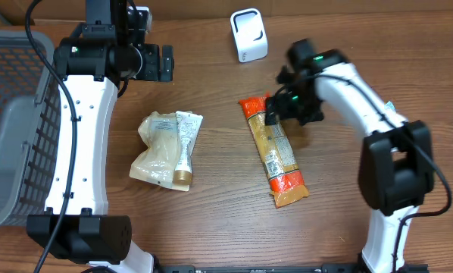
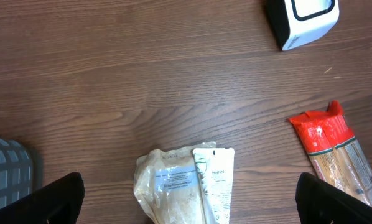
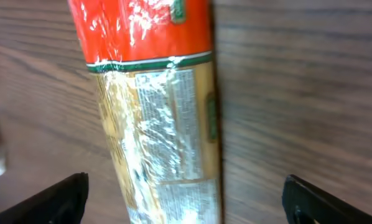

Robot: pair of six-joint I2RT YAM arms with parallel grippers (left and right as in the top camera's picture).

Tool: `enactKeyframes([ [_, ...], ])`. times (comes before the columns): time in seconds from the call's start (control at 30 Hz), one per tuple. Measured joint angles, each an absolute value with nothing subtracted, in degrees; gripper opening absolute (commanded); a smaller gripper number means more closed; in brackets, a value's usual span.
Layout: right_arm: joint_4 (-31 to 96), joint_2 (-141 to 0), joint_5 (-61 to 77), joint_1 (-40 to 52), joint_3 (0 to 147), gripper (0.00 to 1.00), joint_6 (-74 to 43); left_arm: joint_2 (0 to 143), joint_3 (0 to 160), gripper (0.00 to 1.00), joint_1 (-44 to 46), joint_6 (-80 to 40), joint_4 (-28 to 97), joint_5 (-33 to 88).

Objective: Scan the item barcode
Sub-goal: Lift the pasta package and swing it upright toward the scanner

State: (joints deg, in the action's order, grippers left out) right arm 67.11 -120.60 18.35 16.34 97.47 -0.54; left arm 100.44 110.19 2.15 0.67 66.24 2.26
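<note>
While the long clear packet with orange-red ends [image 1: 276, 152] lies flat on the wooden desk [image 1: 211, 220], just right of centre in the overhead view, the right end effector [image 1: 285, 102] hangs over its upper end. In the right wrist view the packet [image 3: 155, 124] runs up the middle of the frame. The two fingers stand wide apart at the lower corners on either side of it, gripping nothing.

A white scanner [image 1: 248, 35] stands toward the top of the overhead frame, above the packet and apart from it. Left of the packet, well apart, a beige pouch [image 1: 157, 155] lies with a white tube [image 1: 185, 144] on its right edge. A grey basket [image 1: 7, 129] fills the left edge. The left end effector [image 1: 157, 62] hovers at upper left, above the pouch, fully spread and empty.
</note>
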Motion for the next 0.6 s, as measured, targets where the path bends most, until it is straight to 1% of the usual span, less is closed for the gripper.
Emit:
enactKeyframes([
  [0.17, 66.02, -121.43, 26.28, 12.32, 94.26, 1.00, 6.15, 100.44, 110.19, 0.99, 2.15, 0.64, 66.24, 2.26],
  [0.4, 65.63, -126.23, 32.95, 13.10, 92.33, 0.99, 9.28, 100.44, 110.19, 1.00, 2.15, 0.67, 66.24, 2.26],
  [0.5, 65.08, -127.20, 35.11, 14.22, 92.73, 0.93, 9.74, 100.44, 110.19, 1.00, 2.15, 0.64, 66.24, 2.26],
  [0.57, 64.97, -127.85, 35.57, 15.57, 93.23, 0.83, 10.07, 100.44, 110.19, 0.99, 2.15, 0.64, 66.24, 2.26],
  [0.6, 64.84, -128.09, 35.70, 16.19, 93.41, 0.77, 10.33, 100.44, 110.19, 0.99, 2.15, 0.64, 66.24, 2.26],
])
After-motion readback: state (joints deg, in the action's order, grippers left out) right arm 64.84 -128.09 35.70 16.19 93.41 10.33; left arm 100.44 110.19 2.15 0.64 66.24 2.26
